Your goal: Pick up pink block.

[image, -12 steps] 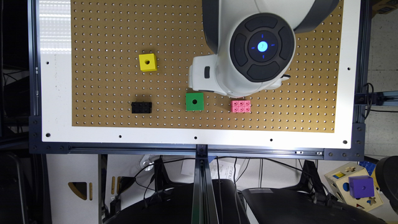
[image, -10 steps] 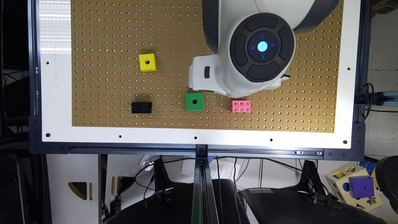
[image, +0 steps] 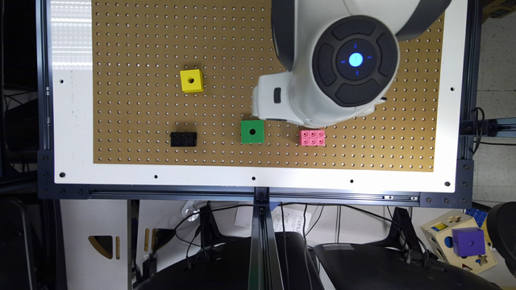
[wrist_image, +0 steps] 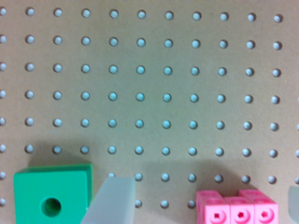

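The gripper (wrist_image: pixel 201 205) is open, with its two fingers far apart, and it holds nothing. One pale finger (wrist_image: pixel 110 200) is just beside the green cube (wrist_image: pixel 51 196), and the tip of the other finger shows past the pink block (wrist_image: pixel 237 207). The pink block sits between the two fingers, closer to the far one, and I cannot tell if a finger touches it. In the exterior view the pink block (image: pixel 312 137) lies on the brown surface (image: pixel 141 48) full of little holes, just under the big white arm (image: pixel 322 64). The green cube (image: pixel 252 131) is near it on the exterior view's left. Further left are a black block (image: pixel 183 139) and a yellow cube (image: pixel 191 80). Below the surface hang dark cables, and a wooden toy box (image: pixel 459 241) with a purple cube (image: pixel 467 241) sits at the lower right
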